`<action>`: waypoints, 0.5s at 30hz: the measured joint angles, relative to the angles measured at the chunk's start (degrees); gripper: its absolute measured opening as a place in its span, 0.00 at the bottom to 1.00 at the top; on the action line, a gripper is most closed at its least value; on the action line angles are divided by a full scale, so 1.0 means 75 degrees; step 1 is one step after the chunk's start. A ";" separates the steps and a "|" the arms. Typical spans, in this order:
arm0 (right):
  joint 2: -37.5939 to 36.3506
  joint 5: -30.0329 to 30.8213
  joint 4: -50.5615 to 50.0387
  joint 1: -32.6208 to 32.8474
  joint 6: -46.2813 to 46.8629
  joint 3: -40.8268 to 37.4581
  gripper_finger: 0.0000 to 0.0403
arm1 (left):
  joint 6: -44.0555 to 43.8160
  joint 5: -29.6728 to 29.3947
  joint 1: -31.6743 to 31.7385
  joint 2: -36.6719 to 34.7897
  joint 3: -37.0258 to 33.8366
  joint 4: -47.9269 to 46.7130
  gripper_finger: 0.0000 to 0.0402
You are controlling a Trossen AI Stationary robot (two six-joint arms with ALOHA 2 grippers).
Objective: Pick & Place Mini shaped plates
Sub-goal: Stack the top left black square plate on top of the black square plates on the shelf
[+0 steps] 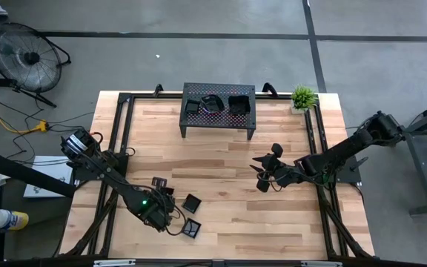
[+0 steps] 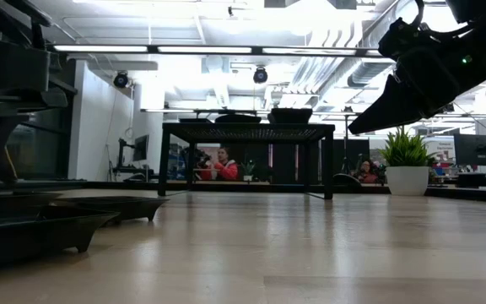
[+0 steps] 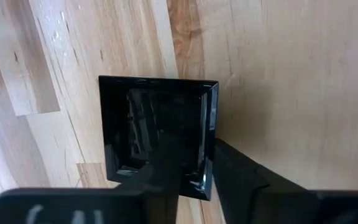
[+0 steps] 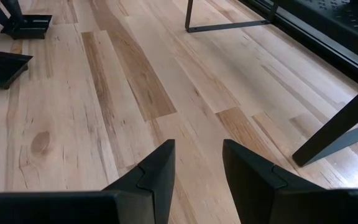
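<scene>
Three square glossy black mini shaped plates sit on the wooden table near its near-left part: one (image 1: pixel 159 184), one (image 1: pixel 192 202) and one (image 1: pixel 191 228). More plates (image 1: pixel 212 104) rest on top of the perforated black rack (image 1: pixel 218 124) at the far edge. My left gripper (image 1: pixel 176 222) is down at the nearest plate (image 3: pixel 159 134) and closing on its rim. My right gripper (image 1: pixel 262 174) hovers open over bare wood right of centre, (image 4: pixel 197 168) in its wrist view, touching nothing. My left gripper is about to grip the square plate by one side of its rim (image 3: pixel 209 168), near a corner. One finger (image 3: pixel 166 186) lies inside the dish and the other finger (image 3: pixel 244 186) outside it. The fingers come from above, slanting. The plate lies flat on the table.
The rack stands on thin legs (image 4: pixel 229 25) at the far middle, with a small potted plant (image 1: pixel 303 96) to its right. Two plates (image 2: pixel 116 207) show low at the left in the low view. Bare wood lies between the arms (image 1: pixel 221 170). People sit far behind the table.
</scene>
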 joint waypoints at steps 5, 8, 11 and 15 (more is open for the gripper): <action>0.0000 0.0003 0.0000 0.0000 0.0000 0.0000 0.32 | 0.0120 0.0006 0.0000 0.0000 0.0000 0.0004 0.13; 0.0000 0.0003 0.0000 0.0001 0.0000 0.0000 0.32 | 0.0149 0.0060 0.0000 0.0000 0.0000 -0.0003 0.10; 0.0000 0.0001 0.0000 0.0000 0.0000 0.0000 0.32 | 0.0181 0.0124 0.0000 0.0000 0.0000 -0.0003 0.08; 0.0000 0.0000 0.0000 0.0000 0.0000 0.0000 0.32 | 0.0204 0.0128 0.0000 -0.0009 0.0000 -0.0019 0.02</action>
